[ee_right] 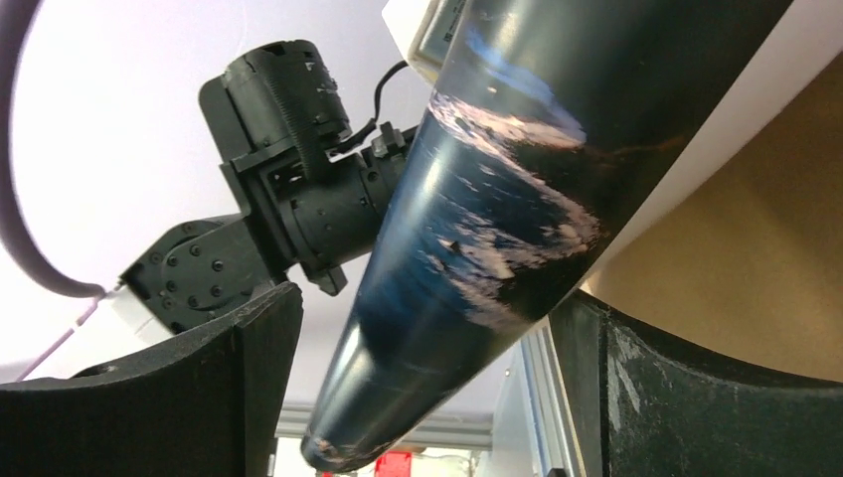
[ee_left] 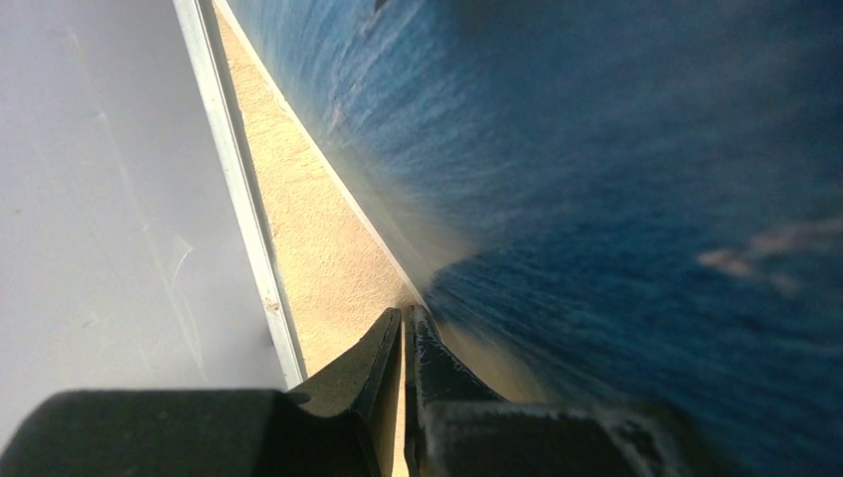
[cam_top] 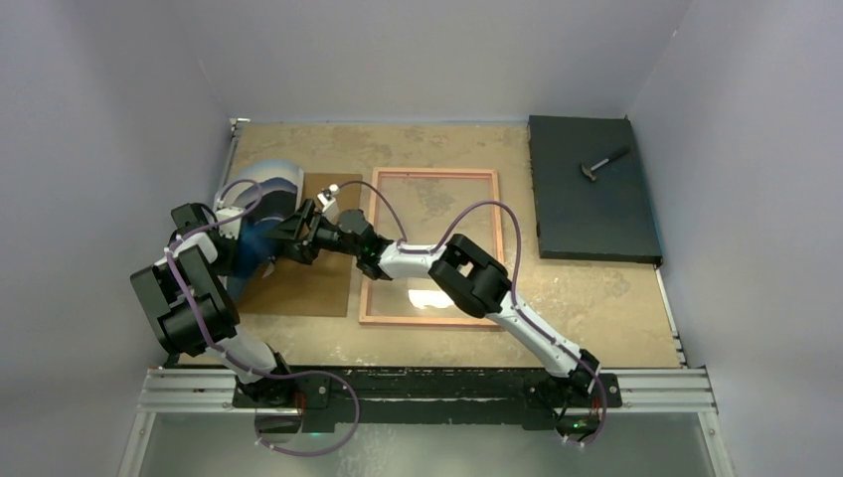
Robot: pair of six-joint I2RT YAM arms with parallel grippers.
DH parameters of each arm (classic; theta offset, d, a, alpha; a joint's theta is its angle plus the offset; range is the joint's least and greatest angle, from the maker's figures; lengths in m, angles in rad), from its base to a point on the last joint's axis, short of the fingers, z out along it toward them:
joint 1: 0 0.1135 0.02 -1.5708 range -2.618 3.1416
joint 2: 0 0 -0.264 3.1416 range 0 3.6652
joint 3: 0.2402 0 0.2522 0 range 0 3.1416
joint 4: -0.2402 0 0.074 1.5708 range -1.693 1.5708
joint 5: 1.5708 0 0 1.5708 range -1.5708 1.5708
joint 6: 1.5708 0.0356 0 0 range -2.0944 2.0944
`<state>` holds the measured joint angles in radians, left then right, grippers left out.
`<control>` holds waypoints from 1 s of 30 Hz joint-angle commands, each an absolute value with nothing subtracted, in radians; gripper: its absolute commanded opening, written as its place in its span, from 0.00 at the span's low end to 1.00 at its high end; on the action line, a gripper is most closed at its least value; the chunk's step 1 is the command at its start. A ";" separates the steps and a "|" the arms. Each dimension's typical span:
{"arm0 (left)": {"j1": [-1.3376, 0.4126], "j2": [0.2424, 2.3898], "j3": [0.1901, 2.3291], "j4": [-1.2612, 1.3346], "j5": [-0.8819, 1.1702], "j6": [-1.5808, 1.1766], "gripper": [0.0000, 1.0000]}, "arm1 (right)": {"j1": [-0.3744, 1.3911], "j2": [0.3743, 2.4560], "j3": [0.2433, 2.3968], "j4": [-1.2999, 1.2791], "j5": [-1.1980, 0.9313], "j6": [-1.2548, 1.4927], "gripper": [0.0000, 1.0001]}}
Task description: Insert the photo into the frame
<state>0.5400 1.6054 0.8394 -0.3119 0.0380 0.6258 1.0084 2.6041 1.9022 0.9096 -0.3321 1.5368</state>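
Left fingers (ee_left: 368,368): pinched tight on the photo (ee_left: 596,199) edge. Right fingers (ee_right: 229,388): spread wide, straddling the curled print. Caught only from above: held up over the brown board (cam_top: 318,283), just left of the frame (cam_top: 437,171).

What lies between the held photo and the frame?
No loose object. The photo, pinched by the left gripper, hangs over the backing board beside the frame. Only the right arm stretches across the frame's pane, the right gripper open astride the photo's edge.

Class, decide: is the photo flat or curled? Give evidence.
Curled. The photo bows in a glossy arc inside the open right gripper; the shut left gripper pinches its edge.
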 commanded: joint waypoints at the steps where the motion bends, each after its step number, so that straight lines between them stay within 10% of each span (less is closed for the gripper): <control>1: 0.526 1.626 0.819 -0.452 0.144 0.618 0.04 | 1.020 2.583 1.948 0.964 -0.315 1.477 0.95; 20: 0.535 1.614 0.802 -0.443 0.136 0.660 0.04 | 0.929 2.251 1.463 1.119 -0.287 1.390 0.98; 30: 0.534 1.595 0.800 -0.452 0.141 0.676 0.04 | 0.924 2.292 1.533 0.953 -0.381 1.382 0.68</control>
<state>0.5400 1.5913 0.8398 -0.3550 0.0868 0.6666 0.9047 2.2765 1.4708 1.0332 -0.3103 1.4178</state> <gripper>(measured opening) 0.038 0.722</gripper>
